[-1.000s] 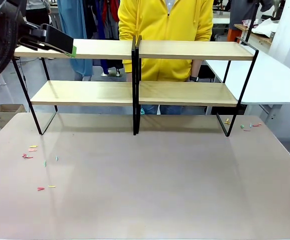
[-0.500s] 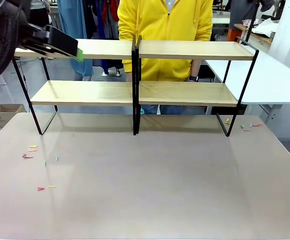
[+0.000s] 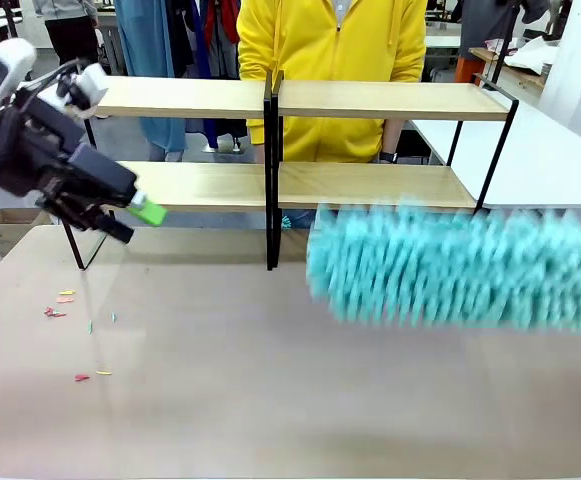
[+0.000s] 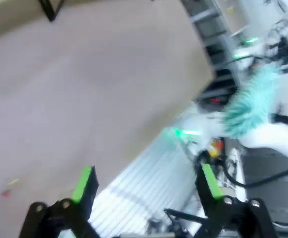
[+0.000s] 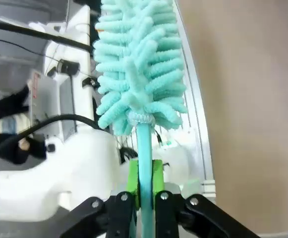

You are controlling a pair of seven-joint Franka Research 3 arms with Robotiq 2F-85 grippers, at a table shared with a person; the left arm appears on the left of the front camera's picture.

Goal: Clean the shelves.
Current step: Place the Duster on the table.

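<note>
Front view: my right claw (image 5: 144,191) clamps the fluffy teal duster (image 3: 450,265), lying sideways just before the two-tier wooden shelves (image 3: 270,100); left claw (image 4: 146,183) gapes empty.

Robotics lab, white robot arm (image 3: 10,140), white tables (image 3: 555,160), hanging clothes (image 3: 160,40) behind

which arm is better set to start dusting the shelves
Right, probably. Its claw is shut on the teal duster, already in front of the shelves. The left claw is open, holding nothing.
</note>
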